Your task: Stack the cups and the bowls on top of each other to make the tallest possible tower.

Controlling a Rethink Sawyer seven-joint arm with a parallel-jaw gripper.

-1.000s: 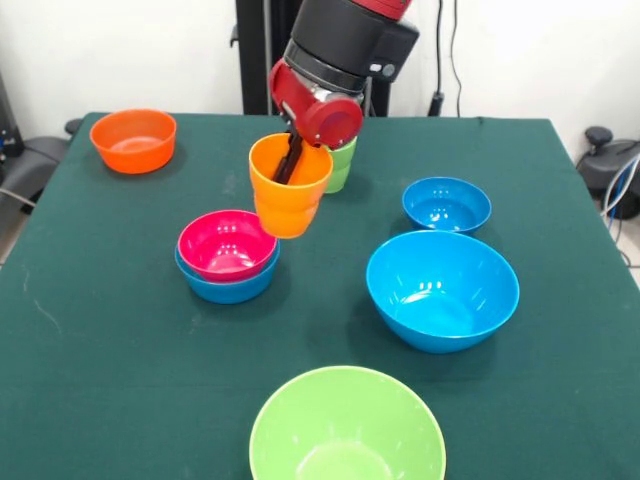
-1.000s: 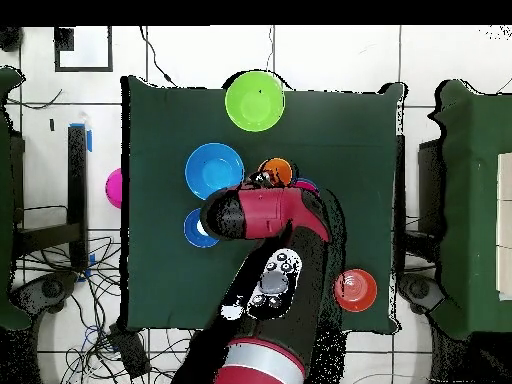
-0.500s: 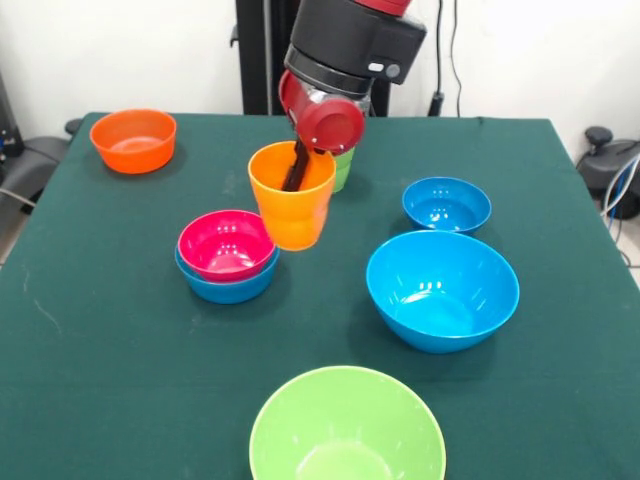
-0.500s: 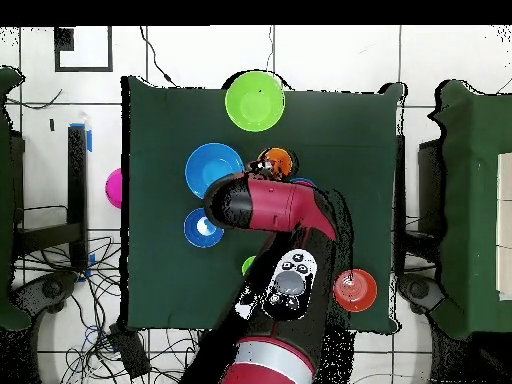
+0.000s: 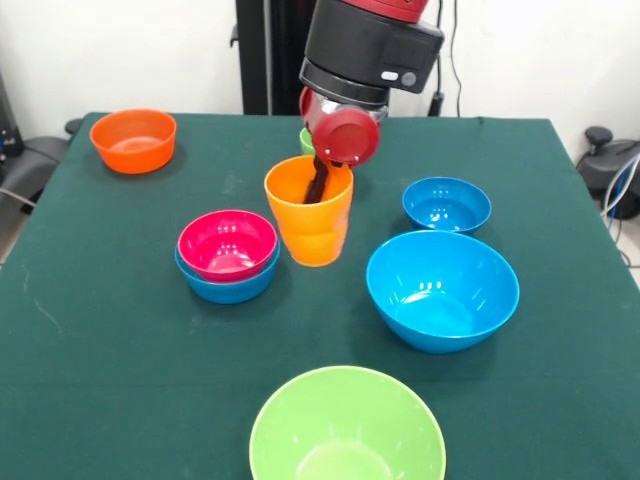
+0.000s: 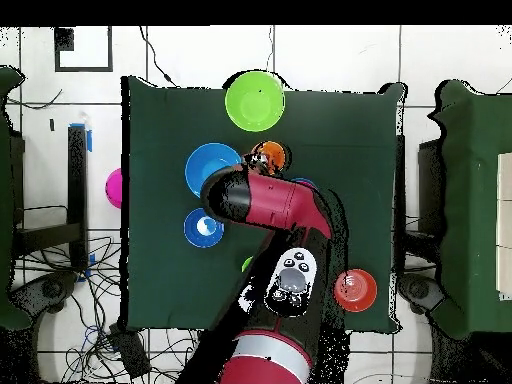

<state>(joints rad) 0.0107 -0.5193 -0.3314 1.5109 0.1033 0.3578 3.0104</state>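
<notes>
Orange cup (image 5: 310,213), in the pincer (image 5: 318,185), now farther right, away from the pink bowl (image 5: 227,243).

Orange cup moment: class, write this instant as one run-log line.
gripper: shut on orange cup | cup: upright, between pink bowl on small blue bowl and large blue bowl | contact with table: cannot tell

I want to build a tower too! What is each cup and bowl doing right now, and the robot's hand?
orange cup: upright, gripper finger inside it.
gripper: reaching into the orange cup; shut on its wall.
green cup: mostly hidden behind the arm.
pink bowl: nested in a small blue bowl.
other small blue bowl: alone, empty.
large blue bowl: alone, empty.
lime green bowl: alone, empty.
orange bowl: alone, empty.
</notes>
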